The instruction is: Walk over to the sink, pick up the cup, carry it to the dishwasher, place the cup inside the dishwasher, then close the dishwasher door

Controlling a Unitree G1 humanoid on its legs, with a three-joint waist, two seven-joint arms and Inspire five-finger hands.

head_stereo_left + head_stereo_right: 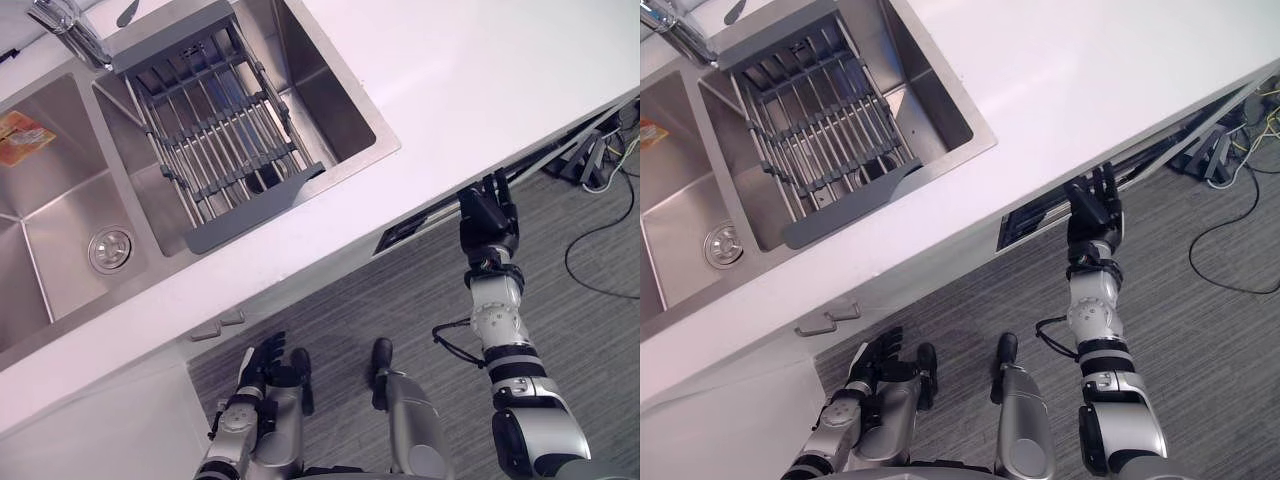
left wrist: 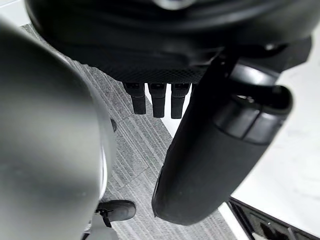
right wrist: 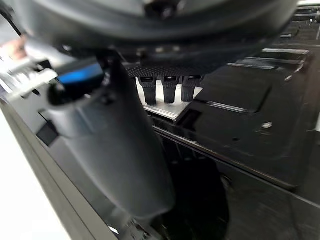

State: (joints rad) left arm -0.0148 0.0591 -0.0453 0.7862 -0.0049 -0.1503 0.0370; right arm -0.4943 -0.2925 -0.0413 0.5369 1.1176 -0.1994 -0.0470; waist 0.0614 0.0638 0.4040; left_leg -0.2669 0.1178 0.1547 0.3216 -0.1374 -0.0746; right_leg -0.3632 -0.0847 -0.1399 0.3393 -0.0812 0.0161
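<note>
The right hand [image 1: 488, 215], fingers straight, presses the dishwasher door [image 1: 410, 231] at three o'clock; it looks almost shut. The left hand [image 1: 262, 362] hangs loose at seven.

- The right arm [image 1: 505, 340] reaches straight forward, with the right hand [image 1: 488, 215] at its end, fingers straight and slightly spread.
- The left arm [image 1: 232, 428] hangs low, and the left hand [image 1: 262, 362] is empty, fingers relaxed.
</note>
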